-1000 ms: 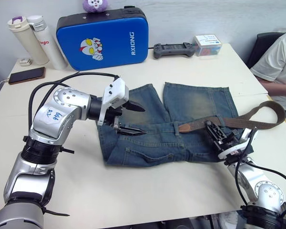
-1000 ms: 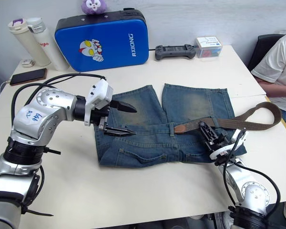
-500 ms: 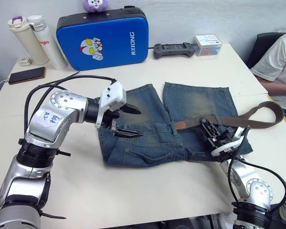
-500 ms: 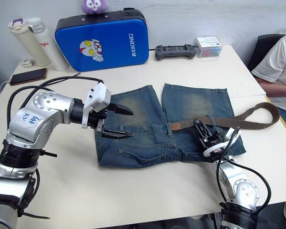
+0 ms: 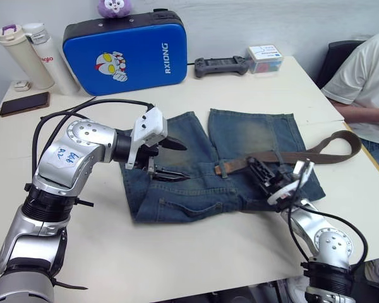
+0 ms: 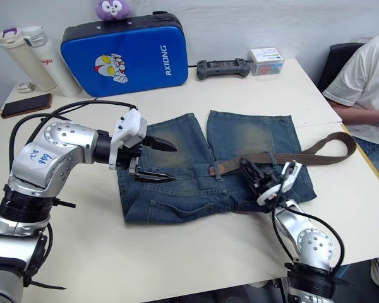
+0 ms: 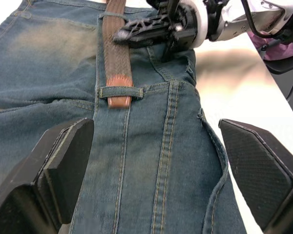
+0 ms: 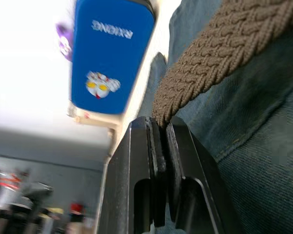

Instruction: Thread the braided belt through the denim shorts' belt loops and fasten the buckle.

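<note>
Right gripper (image 5: 260, 175): lower right of the left eye view, low over the shorts' waistband; fingers pressed together on the belt, the braid pinched between them in the right wrist view.
Left gripper (image 5: 172, 160): left of centre in the left eye view, over the shorts' left half; fingers (image 7: 63, 165) spread wide, holding nothing.
Shorts (image 5: 196, 180): flat on the table at mid-frame, waistband toward the near edge, legs pointing away, worn yellowish patches on both legs.
Belt (image 5: 284, 156): lies along the waistband from centre to right, runs off the shorts' right edge and curls into a loop (image 5: 347, 142) on the table at the right of the frame.
Belt tip (image 7: 119, 92): tan leather end, tucked under one belt loop (image 7: 121, 91) near the waistband's middle in the left wrist view; a second loop (image 7: 113, 15) crosses the braid farther along.
Buckle: cannot tell where it is.
Table (image 5: 240, 101): pale top.
Case (image 5: 126, 49): blue, standing upright at the upper left, a purple plush (image 5: 114, 6) on top.
Bottles (image 5: 31, 53): two white ones at the far upper left, a phone (image 5: 24, 103) lying just in front.
Controller (image 5: 219, 64): dark, upper centre, a small box (image 5: 264, 58) beside it.
Person (image 5: 366, 82): seated at the right edge in a white shirt, forearm on the table.
</note>
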Robot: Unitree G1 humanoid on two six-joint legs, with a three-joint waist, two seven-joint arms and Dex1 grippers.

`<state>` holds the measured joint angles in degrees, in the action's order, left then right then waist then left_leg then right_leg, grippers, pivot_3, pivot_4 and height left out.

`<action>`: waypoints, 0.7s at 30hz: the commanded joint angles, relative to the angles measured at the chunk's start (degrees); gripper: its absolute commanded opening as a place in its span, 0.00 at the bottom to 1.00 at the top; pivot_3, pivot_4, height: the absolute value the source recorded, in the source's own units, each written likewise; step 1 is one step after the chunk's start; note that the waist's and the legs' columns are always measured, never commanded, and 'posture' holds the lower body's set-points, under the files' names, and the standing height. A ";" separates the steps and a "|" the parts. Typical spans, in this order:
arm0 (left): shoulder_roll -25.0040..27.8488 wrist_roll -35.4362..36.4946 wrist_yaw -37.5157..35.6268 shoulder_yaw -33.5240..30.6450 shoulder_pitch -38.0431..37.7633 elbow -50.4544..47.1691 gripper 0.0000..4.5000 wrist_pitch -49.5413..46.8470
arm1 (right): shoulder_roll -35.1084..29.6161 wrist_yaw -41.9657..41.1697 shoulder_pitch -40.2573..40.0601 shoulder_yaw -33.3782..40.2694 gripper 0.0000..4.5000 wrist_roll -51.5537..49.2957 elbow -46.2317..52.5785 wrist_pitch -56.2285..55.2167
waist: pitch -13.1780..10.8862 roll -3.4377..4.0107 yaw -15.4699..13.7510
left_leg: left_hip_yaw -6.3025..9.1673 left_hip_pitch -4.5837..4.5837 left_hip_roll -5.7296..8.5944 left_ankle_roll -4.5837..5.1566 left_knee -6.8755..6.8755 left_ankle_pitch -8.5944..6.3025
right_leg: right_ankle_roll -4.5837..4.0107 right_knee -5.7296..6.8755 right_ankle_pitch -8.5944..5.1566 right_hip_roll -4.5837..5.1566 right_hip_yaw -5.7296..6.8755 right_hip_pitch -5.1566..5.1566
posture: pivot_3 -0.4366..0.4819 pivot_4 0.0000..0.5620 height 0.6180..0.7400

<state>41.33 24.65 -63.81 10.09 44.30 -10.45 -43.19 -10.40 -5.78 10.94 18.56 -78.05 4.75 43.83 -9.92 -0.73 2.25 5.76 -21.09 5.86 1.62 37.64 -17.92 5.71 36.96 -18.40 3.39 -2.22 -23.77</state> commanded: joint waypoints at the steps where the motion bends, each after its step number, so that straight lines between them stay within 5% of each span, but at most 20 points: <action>1: 0.15 -0.16 0.02 -0.42 0.42 -1.27 1.00 1.06 | 2.27 4.03 -0.95 -8.34 0.02 5.75 0.07 4.58 | 0.09 -0.14 0.19 | 0.00 0.04 -0.02 -0.04 0.00 -0.01 | -0.02 0.01 -0.01 -0.02 -0.01 0.00 | 0.48 0.27 1.00; 14: -0.65 -0.14 0.31 -0.20 0.43 -0.98 1.00 1.39 | -1.08 4.80 5.33 -19.03 0.02 15.00 7.93 15.08 | 0.19 -0.30 0.87 | 0.00 -0.15 -0.57 -0.54 0.02 -0.26 | -0.55 0.67 -0.02 -0.81 -0.40 -0.70 | 0.48 0.27 1.00; 19: -1.14 -0.29 0.18 0.21 0.49 -0.73 1.00 1.84 | -1.11 3.34 5.57 -17.76 0.02 14.70 8.52 16.20 | 0.18 -0.31 0.76 | 0.00 -0.15 -0.58 -0.57 0.02 -0.28 | -0.57 0.72 -0.03 -0.85 -0.43 -0.78 | 0.48 0.27 1.00; 21: -1.28 -0.39 0.20 0.34 0.55 -0.58 1.00 2.01 | -0.64 3.90 5.01 -15.16 0.19 12.79 9.16 16.32 | 0.18 -0.31 0.55 | 0.00 -0.15 -0.57 -0.57 0.02 -0.28 | -0.57 0.71 -0.03 -0.85 -0.44 -0.77 | 0.48 0.27 1.00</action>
<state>40.07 24.54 -63.46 10.65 44.30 -10.41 -42.20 -11.81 -1.78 17.19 3.16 -62.97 13.31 58.13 -9.73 -1.04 2.80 5.76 -21.25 5.30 1.05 37.67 -18.20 5.14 37.67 -18.43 2.54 -2.67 -24.54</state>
